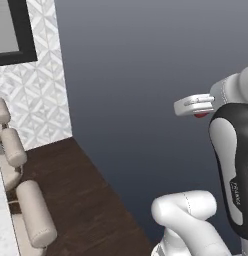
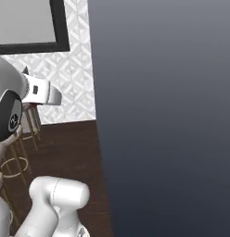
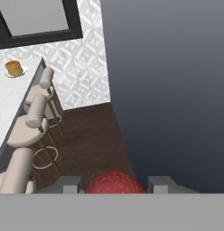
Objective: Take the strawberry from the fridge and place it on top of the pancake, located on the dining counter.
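Partly cut off, strawberry (image 3: 115, 182) (lower half hidden) between clamped fingers (image 3: 68, 185), pancake (image 3: 14, 68) far off.

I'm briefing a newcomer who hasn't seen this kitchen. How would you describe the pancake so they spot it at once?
Find the white marble dining counter lined with beige bar stools, seen in the hand view. At its far end, near the black-framed window, sits the pancake: a short golden-brown stack on a small white plate, the only item visible on the counter.
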